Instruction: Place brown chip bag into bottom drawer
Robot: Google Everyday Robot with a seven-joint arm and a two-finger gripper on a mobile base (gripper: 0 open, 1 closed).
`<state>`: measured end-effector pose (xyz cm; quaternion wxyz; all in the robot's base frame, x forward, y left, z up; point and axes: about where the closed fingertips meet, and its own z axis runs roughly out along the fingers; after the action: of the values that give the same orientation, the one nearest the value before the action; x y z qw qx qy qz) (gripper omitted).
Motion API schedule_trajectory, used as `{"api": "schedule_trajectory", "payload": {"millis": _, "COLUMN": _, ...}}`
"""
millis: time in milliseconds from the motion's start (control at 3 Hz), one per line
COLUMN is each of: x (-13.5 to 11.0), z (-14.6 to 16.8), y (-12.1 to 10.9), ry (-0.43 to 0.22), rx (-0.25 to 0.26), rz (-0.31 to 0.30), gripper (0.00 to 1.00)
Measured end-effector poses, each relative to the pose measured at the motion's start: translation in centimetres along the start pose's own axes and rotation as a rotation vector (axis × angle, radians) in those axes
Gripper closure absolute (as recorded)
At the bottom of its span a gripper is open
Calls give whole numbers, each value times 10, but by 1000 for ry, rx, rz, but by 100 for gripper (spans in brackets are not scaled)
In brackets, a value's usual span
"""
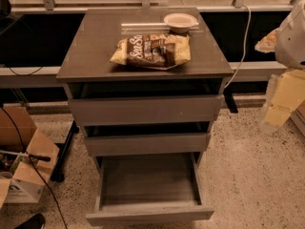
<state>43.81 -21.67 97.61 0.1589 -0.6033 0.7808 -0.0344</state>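
Bottom drawer (148,182) open, bare-floored; brown chip bag (151,50) on cabinet (90,49) near bowl (180,21); gripper (282,103) far right, grip unclear.

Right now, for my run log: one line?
brown chip bag: on cabinet top | bottom drawer: open | tool: far right, apart

Brown chip bag (151,50) lay on cabinet top (93,49) near beige bowl (180,21), bottom drawer (148,214) stood open, gripper (278,109) hung at right edge, well apart.
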Motion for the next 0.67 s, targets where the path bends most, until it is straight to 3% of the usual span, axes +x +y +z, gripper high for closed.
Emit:
{"api": "schedule_trajectory", "payload": {"millis": 333, "x": 0, "z": 0, "y": 0, "ry": 0, "rx": 0, "rz": 0, "gripper": 0}}
{"api": "schedule_trajectory", "payload": {"millis": 667, "x": -12, "z": 12, "y": -14, "ry": -31, "rx": 11, "rz": 6, "gripper": 0}}
